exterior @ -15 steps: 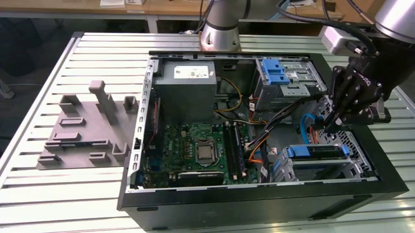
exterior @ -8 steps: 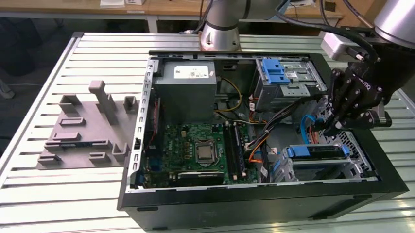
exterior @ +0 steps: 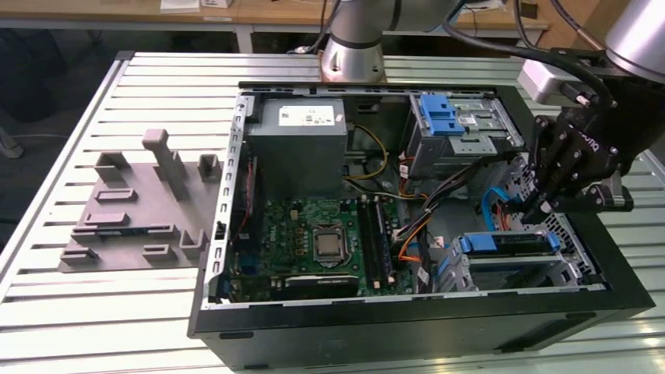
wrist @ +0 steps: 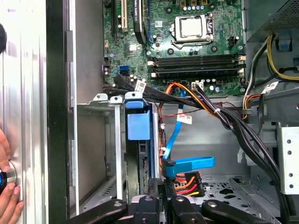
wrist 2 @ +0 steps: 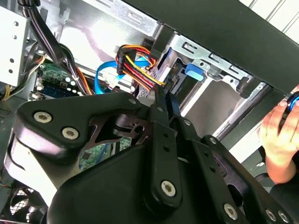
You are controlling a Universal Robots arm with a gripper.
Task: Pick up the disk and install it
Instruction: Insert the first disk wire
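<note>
The flat silver-grey disk in its blue plastic bracket (exterior: 506,244) sits edge-up in the metal drive cage (exterior: 561,269) at the front corner of the open black computer case (exterior: 416,327), toward the exterior view's right. From there it shows as a thin grey slab capped by a blue strip. In the first wrist view the disk (wrist: 139,126) stands between the cage's grey sheet-metal walls, with a square blue tab on its upper edge.

The black multi-link gripper (exterior: 540,209) hangs just above and beside the cage. In the first wrist view the gripper (wrist: 161,196) has its fingers drawn close together with nothing visibly between them, next to a bundle of red, yellow and black power wires (wrist: 189,179). A green motherboard (exterior: 317,241) lies on the case floor. A person's hand (wrist: 7,196) holds a round blue-and-black object beside the case.
</note>
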